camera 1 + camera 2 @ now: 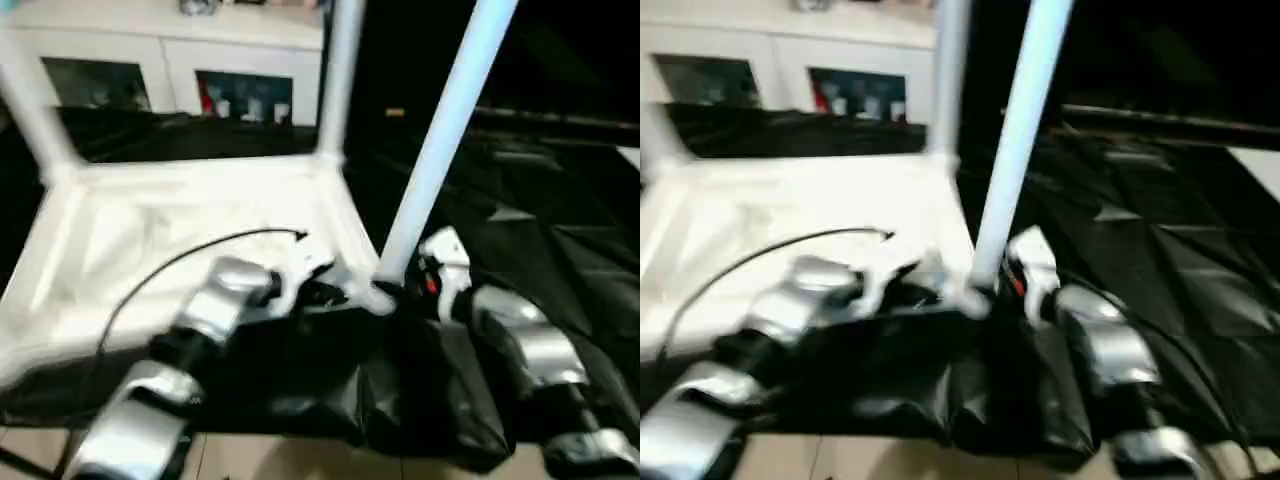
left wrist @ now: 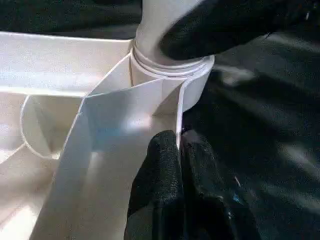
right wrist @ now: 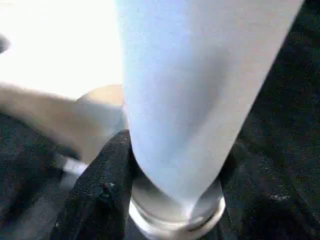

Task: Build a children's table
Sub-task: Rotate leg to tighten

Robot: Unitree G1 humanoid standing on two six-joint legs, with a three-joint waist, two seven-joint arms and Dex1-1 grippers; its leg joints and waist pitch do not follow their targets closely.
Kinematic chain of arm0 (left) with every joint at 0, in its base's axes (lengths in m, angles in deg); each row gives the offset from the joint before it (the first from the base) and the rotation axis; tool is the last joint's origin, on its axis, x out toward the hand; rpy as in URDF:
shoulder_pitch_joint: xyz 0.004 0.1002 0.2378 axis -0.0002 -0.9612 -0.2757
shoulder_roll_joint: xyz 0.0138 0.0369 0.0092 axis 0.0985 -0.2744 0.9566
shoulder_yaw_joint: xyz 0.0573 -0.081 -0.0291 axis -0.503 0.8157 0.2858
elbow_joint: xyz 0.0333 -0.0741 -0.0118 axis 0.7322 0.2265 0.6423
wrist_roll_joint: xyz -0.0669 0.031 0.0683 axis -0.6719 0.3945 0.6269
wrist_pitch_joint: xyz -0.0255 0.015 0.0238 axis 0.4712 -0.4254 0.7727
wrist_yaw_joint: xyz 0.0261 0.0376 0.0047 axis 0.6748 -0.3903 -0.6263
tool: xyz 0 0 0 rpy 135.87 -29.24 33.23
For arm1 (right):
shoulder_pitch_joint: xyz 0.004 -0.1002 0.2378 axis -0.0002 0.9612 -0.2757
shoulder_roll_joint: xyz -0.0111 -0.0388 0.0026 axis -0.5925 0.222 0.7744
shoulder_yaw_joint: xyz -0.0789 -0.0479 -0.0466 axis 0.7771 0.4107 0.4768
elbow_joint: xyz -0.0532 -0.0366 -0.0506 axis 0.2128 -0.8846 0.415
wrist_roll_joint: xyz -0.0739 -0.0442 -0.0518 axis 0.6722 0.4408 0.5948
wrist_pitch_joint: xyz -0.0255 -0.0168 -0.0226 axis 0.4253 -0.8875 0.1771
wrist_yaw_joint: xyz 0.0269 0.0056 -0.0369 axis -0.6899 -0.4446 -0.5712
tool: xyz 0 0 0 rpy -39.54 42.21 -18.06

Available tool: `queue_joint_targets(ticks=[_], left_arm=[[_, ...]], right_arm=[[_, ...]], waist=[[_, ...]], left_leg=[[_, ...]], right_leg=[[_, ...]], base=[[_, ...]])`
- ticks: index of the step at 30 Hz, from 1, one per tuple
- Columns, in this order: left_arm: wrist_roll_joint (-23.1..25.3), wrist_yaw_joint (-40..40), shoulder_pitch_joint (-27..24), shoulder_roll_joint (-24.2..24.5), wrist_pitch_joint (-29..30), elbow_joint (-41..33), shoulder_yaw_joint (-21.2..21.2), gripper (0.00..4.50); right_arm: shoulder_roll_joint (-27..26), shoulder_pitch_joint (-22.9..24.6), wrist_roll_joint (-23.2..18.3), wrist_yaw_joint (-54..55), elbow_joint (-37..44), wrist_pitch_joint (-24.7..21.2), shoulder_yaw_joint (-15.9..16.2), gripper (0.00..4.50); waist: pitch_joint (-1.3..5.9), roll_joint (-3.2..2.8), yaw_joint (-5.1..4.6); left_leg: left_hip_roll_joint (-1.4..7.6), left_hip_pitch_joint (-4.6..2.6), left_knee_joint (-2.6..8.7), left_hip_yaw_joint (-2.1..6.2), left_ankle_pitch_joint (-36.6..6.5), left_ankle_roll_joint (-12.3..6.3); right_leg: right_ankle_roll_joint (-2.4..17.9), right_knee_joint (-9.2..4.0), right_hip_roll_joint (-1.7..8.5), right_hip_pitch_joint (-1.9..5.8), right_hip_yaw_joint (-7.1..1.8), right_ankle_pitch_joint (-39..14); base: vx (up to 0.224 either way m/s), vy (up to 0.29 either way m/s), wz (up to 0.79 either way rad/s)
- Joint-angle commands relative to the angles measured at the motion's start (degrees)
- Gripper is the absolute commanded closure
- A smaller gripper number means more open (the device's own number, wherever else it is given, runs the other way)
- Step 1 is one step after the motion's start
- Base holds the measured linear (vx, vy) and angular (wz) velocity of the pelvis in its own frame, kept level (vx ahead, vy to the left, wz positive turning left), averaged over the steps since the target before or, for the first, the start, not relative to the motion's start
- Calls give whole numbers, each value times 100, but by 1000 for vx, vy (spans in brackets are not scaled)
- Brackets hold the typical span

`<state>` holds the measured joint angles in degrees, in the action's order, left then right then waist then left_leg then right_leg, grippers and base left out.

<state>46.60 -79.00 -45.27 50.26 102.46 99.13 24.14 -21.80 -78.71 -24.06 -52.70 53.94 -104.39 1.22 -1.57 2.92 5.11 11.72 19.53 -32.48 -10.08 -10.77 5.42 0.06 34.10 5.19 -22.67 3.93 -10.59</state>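
Observation:
The white tabletop (image 1: 180, 220) lies underside up on black cloth. Two white legs stand in its far corners, one on the left (image 1: 30, 110) and one on the right (image 1: 340, 70). A third leg (image 1: 440, 130) leans to the right out of the near right corner socket (image 2: 170, 65). My left gripper (image 1: 320, 290) is shut on the tabletop's thin rim wall just beside that socket, its fingertips (image 2: 165, 165) pinching the edge. My right gripper (image 1: 420, 280) holds the leaning leg at its base, with one black finger (image 3: 100, 195) pressed against the tube just above the socket collar.
A white cabinet with glass doors (image 1: 170, 80) stands behind the tabletop. Crumpled black cloth (image 1: 540, 230) covers the surface to the right and front. A black cable (image 1: 180, 260) arcs over the tabletop to my left arm. Tan floor (image 1: 260, 460) lies at the near edge.

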Motion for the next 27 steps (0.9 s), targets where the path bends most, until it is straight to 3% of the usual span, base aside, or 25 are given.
queue_joint_targets(ticks=[1, 4, 9, 12, 16, 24, 27], left_arm=[[-19, 919, 167, -373, 3, 176, 225, 450], [14, 986, 159, -507, -49, 205, 195, 450], [80, 922, 122, -573, -154, 251, 33, 450], [129, 799, 115, -518, -212, 283, -36, 450], [159, 522, 127, -387, -261, 278, -85, 450], [76, -660, 57, 114, -357, 62, -302, 450], [-144, -1806, -126, 487, -445, -344, -510, 450]], right_arm=[[-613, 114, 103, 733, -573, -175, 261, 241], [-811, 24, 114, 1040, -712, -94, 161, 245], [-965, -55, 111, 847, -728, 183, 212, 245], [-932, -21, 19, 448, -622, 246, 255, 179], [-617, 68, 22, -174, -399, 212, 527, 158], [426, 304, -295, -2006, 323, 87, 781, 158], [973, 428, -465, -2929, 713, -83, 869, 158]], waist=[[186, 8, -3], [188, 8, -12], [184, 8, -6], [186, 13, -1], [189, 15, 12], [237, 8, 68], [253, 1, 74]], left_leg=[[115, -3, 449, 75, -1888, 58], [105, -8, 457, 81, -1982, 28], [114, 17, 473, 74, -1960, -47], [115, 25, 474, 71, -1961, -78], [126, 36, 475, 67, -1869, -117], [140, 83, 410, 22, -1064, -388], [159, 70, 403, 32, -987, -416]], right_leg=[[474, -593, 329, 137, -204, -2895], [373, -623, 322, 130, -197, -3021], [386, -613, 319, 129, -216, -2803], [399, -610, 320, 134, -222, -2776], [452, -593, 320, 151, -231, -2598], [957, -424, 301, 265, -237, -1113], [1111, -378, 300, 295, -232, -833]], base=[[0, 0, 0], [0, 0, 0], [0, 0, 0], [0, 0, 0], [0, 0, 0], [0, 0, 0], [0, 0, 0]])
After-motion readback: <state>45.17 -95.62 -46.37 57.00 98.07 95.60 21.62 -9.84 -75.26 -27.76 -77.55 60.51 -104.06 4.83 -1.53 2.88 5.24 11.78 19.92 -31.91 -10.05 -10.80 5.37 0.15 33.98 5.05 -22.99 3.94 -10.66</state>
